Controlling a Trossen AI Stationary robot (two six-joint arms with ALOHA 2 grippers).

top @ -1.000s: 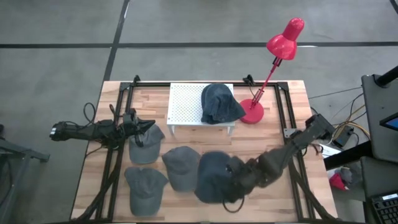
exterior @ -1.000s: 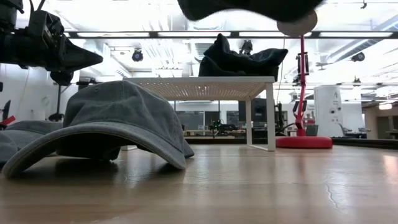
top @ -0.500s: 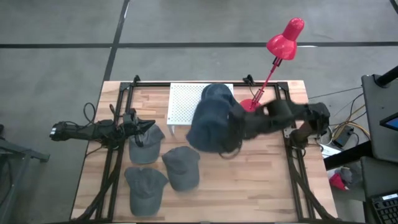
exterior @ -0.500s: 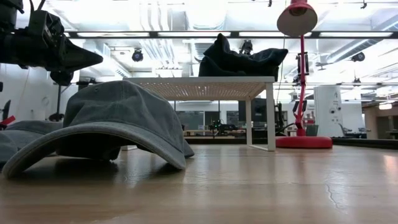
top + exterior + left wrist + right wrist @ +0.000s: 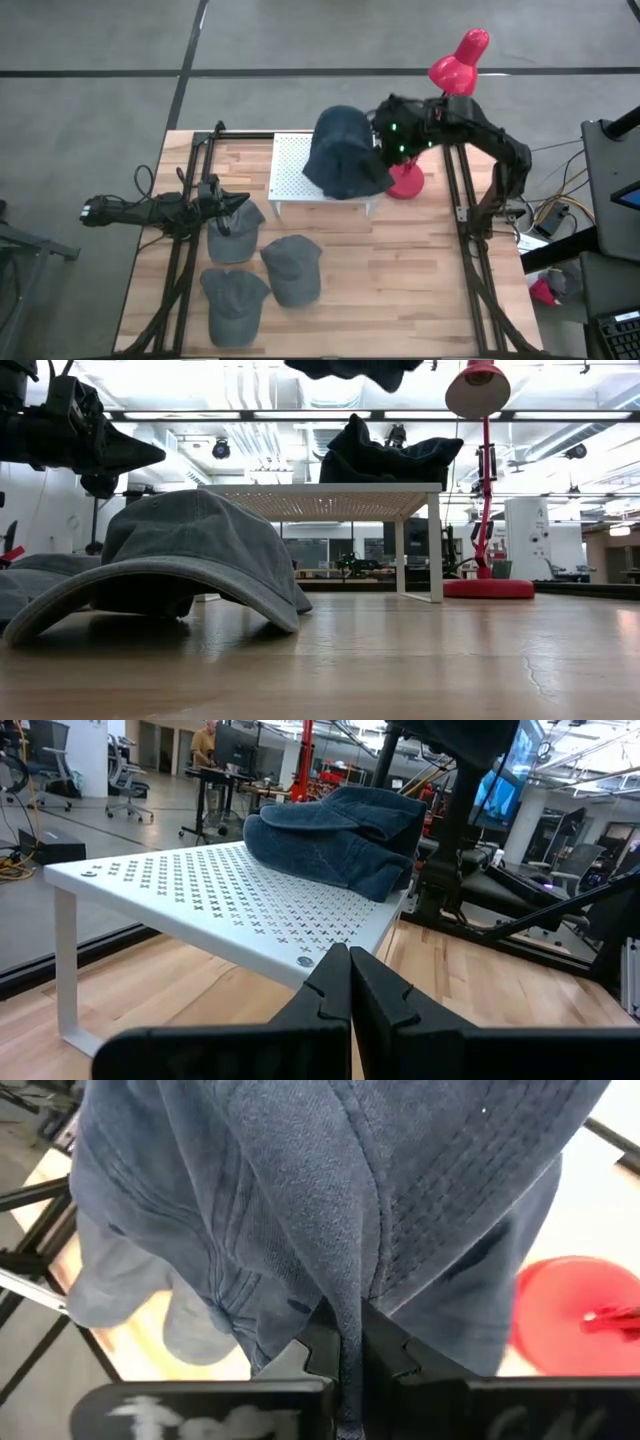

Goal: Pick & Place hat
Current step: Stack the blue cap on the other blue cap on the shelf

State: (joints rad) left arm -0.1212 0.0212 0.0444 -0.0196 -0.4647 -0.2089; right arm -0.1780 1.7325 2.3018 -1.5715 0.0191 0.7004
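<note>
My right gripper [image 5: 345,1345] is shut on a dark blue hat [image 5: 338,145] high over the white perforated stand [image 5: 292,170] at the table's far side. The low view shows this hat's underside [image 5: 350,368] at the top. A second dark blue hat [image 5: 335,835] rests by its crown on the stand's top. Three grey hats [image 5: 237,232], [image 5: 293,268], [image 5: 233,300] lie on the table at the near left. My left gripper [image 5: 349,982] is shut and level at the table's left, just left of the stand. My right gripper pinches a raised fold of the hat's cloth [image 5: 348,1295] between its two fingers. The fingers slant down from the table's right. The hat hangs slack around and below them, clear of the stand and of the hat lying on it.
A red desk lamp stands right of the stand, its base [image 5: 406,182] on the table and its head [image 5: 458,62] high over the far edge. Black rails [image 5: 462,200] run along the table's left and right sides. Bare wood lies at the near right.
My right gripper has swung up from the table's near middle toward the far edge, carrying the dark blue hat. The hat, held clear of the table throughout, now hangs over the white stand. The grey hats have stayed where they were.
</note>
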